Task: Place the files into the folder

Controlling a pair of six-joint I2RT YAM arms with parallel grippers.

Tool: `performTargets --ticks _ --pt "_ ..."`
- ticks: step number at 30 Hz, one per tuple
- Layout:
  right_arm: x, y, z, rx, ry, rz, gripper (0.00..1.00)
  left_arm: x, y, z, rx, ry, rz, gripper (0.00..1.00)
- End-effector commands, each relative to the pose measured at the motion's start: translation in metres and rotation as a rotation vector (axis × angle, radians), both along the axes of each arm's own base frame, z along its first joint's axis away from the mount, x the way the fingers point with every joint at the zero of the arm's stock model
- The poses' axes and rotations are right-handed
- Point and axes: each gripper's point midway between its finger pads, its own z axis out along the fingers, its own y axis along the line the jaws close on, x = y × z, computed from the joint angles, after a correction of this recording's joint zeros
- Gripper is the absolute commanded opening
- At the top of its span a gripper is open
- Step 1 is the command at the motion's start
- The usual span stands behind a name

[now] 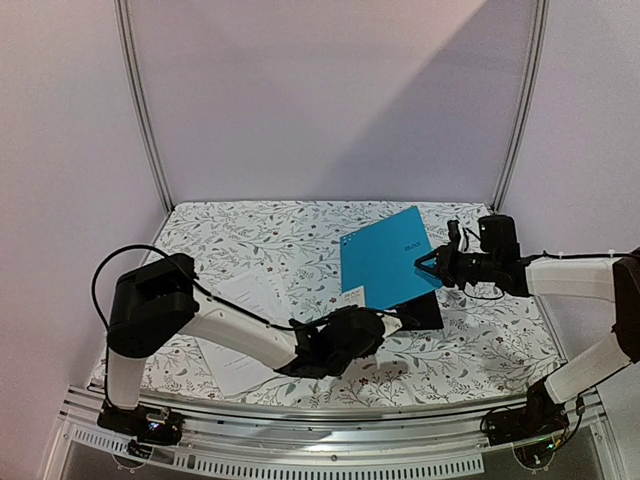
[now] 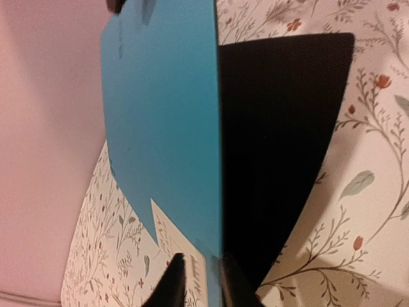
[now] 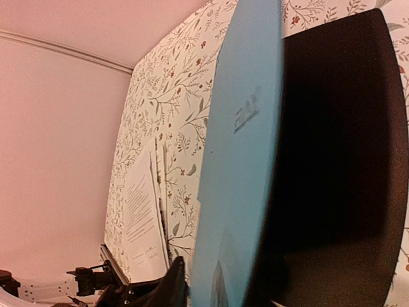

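Folder (image 1: 385,255) mid-table, open: teal cover raised on edge, white label (image 2: 174,240) at its near corner, black inside flat on floral tablecloth (image 1: 250,235). Left gripper (image 2: 201,274) slightly parted astride the cover's edge. Right gripper (image 1: 428,266) at the cover's right edge, grip unclear.

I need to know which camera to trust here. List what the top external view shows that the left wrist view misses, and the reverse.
Only top external: the loose sheets left of the folder, and the right arm reaching its cover's right edge. Only left wrist: the left claw close up, fingers either side of the cover's near edge. Both: teal cover raised, black inside, floral cloth.
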Motion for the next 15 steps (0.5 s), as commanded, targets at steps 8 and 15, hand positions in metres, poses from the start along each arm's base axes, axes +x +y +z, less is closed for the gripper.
performTargets --ticks 8,15 --pt "0.026 0.0 0.033 -0.074 -0.11 0.0 0.12 -0.015 0.011 0.085 -0.134 0.194 -0.088 0.57" --pt "0.024 0.02 0.06 -0.068 -0.19 0.072 0.23 0.068 0.057 0.16 -0.662 0.447 0.124 0.66"
